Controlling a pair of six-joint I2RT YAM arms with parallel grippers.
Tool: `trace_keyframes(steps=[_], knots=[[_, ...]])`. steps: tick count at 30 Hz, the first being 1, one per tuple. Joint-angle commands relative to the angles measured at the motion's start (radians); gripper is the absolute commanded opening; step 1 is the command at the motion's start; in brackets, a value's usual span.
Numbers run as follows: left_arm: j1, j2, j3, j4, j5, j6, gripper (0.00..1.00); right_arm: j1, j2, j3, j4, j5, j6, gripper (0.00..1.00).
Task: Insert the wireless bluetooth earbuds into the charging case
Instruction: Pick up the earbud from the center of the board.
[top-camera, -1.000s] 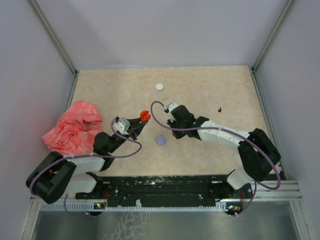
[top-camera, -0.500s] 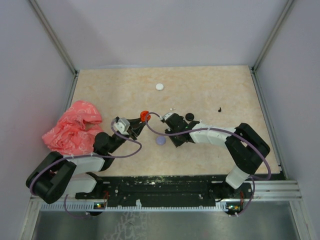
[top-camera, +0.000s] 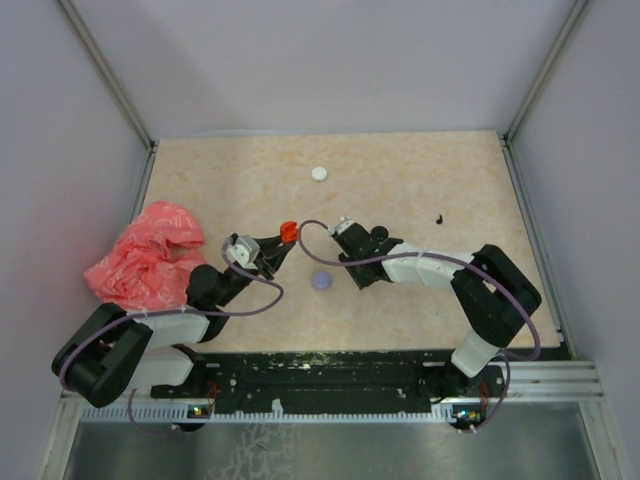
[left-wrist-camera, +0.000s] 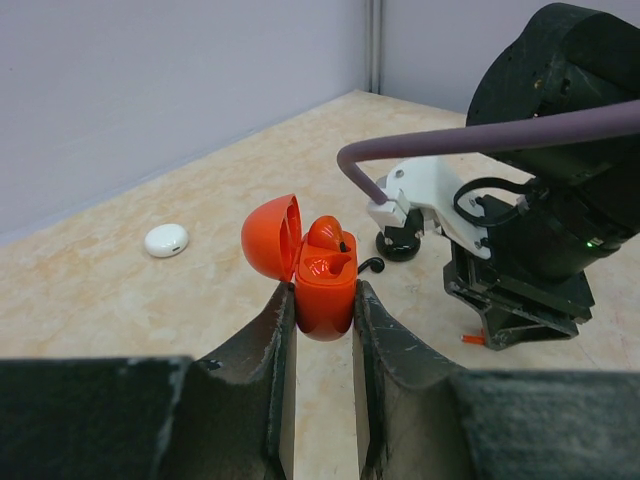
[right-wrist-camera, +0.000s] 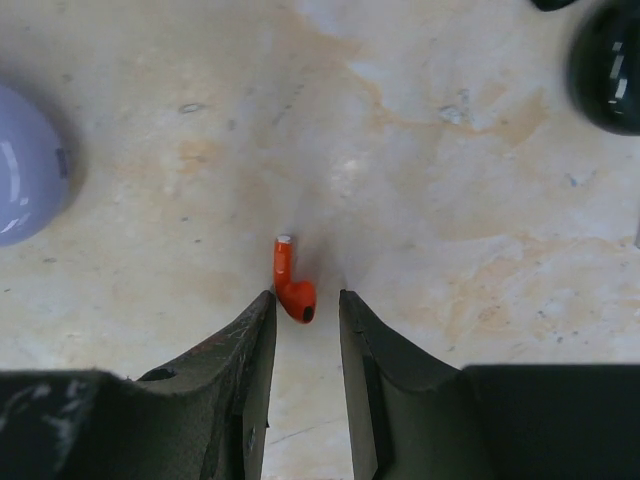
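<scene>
My left gripper (left-wrist-camera: 325, 302) is shut on an orange-red charging case (left-wrist-camera: 326, 288) and holds it upright with the lid open to the left; it also shows in the top view (top-camera: 289, 231). A red earbud (right-wrist-camera: 291, 284) lies on the table between the fingertips of my right gripper (right-wrist-camera: 305, 300). The jaws are narrowly open. The bud rests against the left fingertip, with a gap to the right one. In the top view my right gripper (top-camera: 357, 278) is low over the table, right of the case. The left wrist view shows the red bud (left-wrist-camera: 472, 340) under it.
A lilac disc (top-camera: 321, 281) lies just left of my right gripper and a black disc (top-camera: 379, 234) just behind it. A black earbud (left-wrist-camera: 372, 266) lies behind the case. A white disc (top-camera: 319, 173) lies far back, a small black bit (top-camera: 438, 218) at right, and a pink bag (top-camera: 145, 255) at left.
My right gripper has moved away from the case, nearer and down to the table, and now straddles the red earbud. My left gripper and the case have not moved.
</scene>
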Motion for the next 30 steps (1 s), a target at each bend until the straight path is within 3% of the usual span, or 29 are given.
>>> trace_keyframes(steps=[1, 9, 13, 20, 30], knots=[[0.004, -0.011, -0.010, 0.018, -0.010, 0.011, 0.00, -0.057, -0.008, 0.026, -0.029, 0.078, -0.033, 0.32], [0.004, -0.011, -0.010, 0.018, -0.012, 0.012, 0.00, -0.128, -0.042, 0.033, -0.032, 0.157, -0.014, 0.33], [0.004, -0.010, -0.009, 0.016, -0.010, 0.008, 0.01, -0.145, -0.087, 0.033, -0.034, 0.166, 0.085, 0.33], [0.004, -0.009, -0.004, 0.016, 0.002, -0.002, 0.01, -0.147, -0.181, -0.035, 0.089, 0.027, 0.251, 0.35], [0.004, -0.011, -0.004, 0.013, 0.010, -0.005, 0.01, -0.147, -0.100, -0.046, 0.111, 0.096, 0.361, 0.35]])
